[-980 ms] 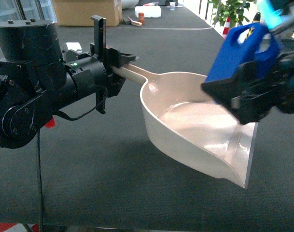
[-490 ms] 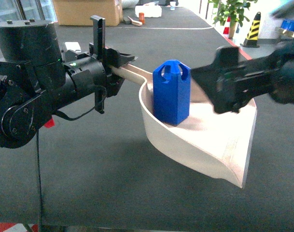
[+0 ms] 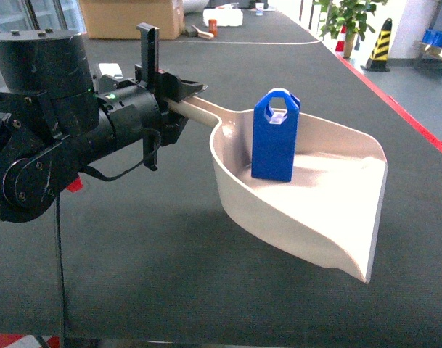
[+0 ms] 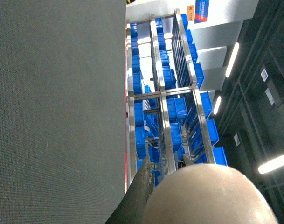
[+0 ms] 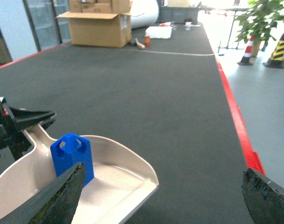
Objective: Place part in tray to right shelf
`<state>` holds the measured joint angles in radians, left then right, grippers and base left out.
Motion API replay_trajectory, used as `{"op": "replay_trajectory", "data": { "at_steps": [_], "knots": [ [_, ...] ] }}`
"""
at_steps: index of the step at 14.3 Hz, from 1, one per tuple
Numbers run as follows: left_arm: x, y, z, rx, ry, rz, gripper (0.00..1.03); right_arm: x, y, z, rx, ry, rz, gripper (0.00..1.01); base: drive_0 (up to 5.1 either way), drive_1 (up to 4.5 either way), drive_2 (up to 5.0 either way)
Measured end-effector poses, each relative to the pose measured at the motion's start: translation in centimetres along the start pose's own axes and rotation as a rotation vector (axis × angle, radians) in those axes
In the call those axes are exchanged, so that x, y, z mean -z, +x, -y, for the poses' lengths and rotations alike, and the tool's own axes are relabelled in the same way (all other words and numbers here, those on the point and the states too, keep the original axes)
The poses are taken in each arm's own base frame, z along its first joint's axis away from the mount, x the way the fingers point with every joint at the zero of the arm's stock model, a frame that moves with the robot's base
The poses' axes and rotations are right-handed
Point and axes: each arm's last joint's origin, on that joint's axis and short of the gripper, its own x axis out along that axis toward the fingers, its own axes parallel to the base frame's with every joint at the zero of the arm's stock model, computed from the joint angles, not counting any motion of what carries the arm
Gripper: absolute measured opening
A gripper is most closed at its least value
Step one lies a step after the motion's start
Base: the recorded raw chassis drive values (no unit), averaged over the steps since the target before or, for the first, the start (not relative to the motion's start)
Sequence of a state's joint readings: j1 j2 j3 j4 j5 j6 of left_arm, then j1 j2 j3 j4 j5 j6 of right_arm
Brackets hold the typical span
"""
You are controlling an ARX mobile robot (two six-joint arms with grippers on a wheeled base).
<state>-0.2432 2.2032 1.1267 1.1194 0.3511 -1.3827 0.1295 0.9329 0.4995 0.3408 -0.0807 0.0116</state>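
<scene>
Bright blue against pale beige: the part (image 3: 276, 136) stands upright inside the tray (image 3: 329, 217), towards the back wall where the handle joins, its holed tab uppermost. Sitting that deep, behind the raised side walls and well away from the open front lip, it looks less likely to slide out when the tray is carried.

The left gripper (image 3: 178, 93) is clamped on the tray's long handle (image 3: 206, 110), which explains why the scoop hangs above the dark desk (image 3: 170, 275) with its lip tipped slightly down towards the desk's near right corner. Only that one grasp supports it.

The right gripper (image 5: 162, 191) is out of the head view; its own camera shows both fingers spread wide with nothing between them, looking down on the part from behind the lip.

The loading step appears done. What remains, I judge, is carrying the tray to the right shelf, not identifiable here, with the lip raised.
</scene>
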Motion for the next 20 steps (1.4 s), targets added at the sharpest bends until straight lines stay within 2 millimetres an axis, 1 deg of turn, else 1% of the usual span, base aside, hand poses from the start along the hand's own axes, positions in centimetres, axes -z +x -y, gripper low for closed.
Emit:
{"op": "replay_trajectory", "data": {
  "at_steps": [1, 2, 3, 4, 5, 6, 7, 8, 9, 10, 12, 15, 16, 20],
  "knots": [
    [0.0, 0.0, 0.0, 0.000, 0.000, 0.000, 0.12, -1.1, -3.0, 0.0, 0.056, -0.002, 0.032, 0.98, 0.0, 0.00, 0.0],
    [0.0, 0.0, 0.0, 0.000, 0.000, 0.000, 0.12, -1.1, -5.0, -0.3, 0.134, -0.005, 0.087, 0.89, 0.0, 0.00, 0.0],
    [0.0, 0.0, 0.0, 0.000, 0.000, 0.000, 0.12, 0.1, -6.2, -0.3, 0.181, -0.009, 0.115, 0.80, 0.0, 0.00, 0.0],
    [0.0, 0.0, 0.0, 0.000, 0.000, 0.000, 0.12, 0.8, -6.3, 0.0, 0.210, -0.006, 0.102, 0.89, 0.0, 0.00, 0.0],
    [0.0, 0.0, 0.0, 0.003, 0.001, 0.000, 0.12, 1.5, -6.3, 0.2, 0.213, -0.006, 0.099, 0.77, 0.0, 0.00, 0.0],
    [0.0, 0.0, 0.0, -0.003, -0.001, -0.001, 0.12, 2.9, -6.7, 0.3, 0.203, -0.007, 0.090, 0.62, 0.0, 0.00, 0.0],
    [0.0, 0.0, 0.0, -0.001, -0.001, -0.001, 0.12, 3.8, -7.0, 0.6, 0.200, -0.007, 0.087, 0.50, 0.0, 0.00, 0.0],
    [0.0, 0.0, 0.0, 0.002, 0.001, 0.003, 0.12, 4.7, -7.5, 1.4, 0.219, -0.006, 0.094, 0.34, 0.0, 0.00, 0.0],
    [0.0, 0.0, 0.0, -0.002, 0.000, 0.001, 0.12, 5.3, -7.7, 1.4, 0.227, -0.005, 0.093, 0.22, 0.0, 0.00, 0.0],
    [0.0, 0.0, 0.0, -0.002, -0.001, 0.001, 0.12, 5.6, -7.7, 1.3, 0.208, -0.010, 0.089, 0.28, 0.0, 0.00, 0.0],
    [0.0, 0.0, 0.0, -0.001, 0.000, -0.001, 0.12, 5.6, -7.7, 1.3, 0.209, -0.009, 0.089, 0.57, 0.0, 0.00, 0.0],
    [-0.3, -0.1, -0.1, -0.005, 0.000, 0.010, 0.12, 5.6, -7.7, 1.3, 0.209, -0.010, 0.091, 0.99, 4.7, -3.33, -1.7],
    [-0.2, -0.1, 0.0, 0.001, 0.000, 0.006, 0.12, 5.6, -7.7, 1.3, 0.209, -0.010, 0.091, 0.97, 4.6, -2.77, -2.8],
    [0.0, 0.0, -0.1, -0.005, -0.002, -0.001, 0.12, 5.7, -7.7, 1.3, 0.209, -0.009, 0.088, 0.98, 4.9, -2.55, -2.6]
  ]
}}
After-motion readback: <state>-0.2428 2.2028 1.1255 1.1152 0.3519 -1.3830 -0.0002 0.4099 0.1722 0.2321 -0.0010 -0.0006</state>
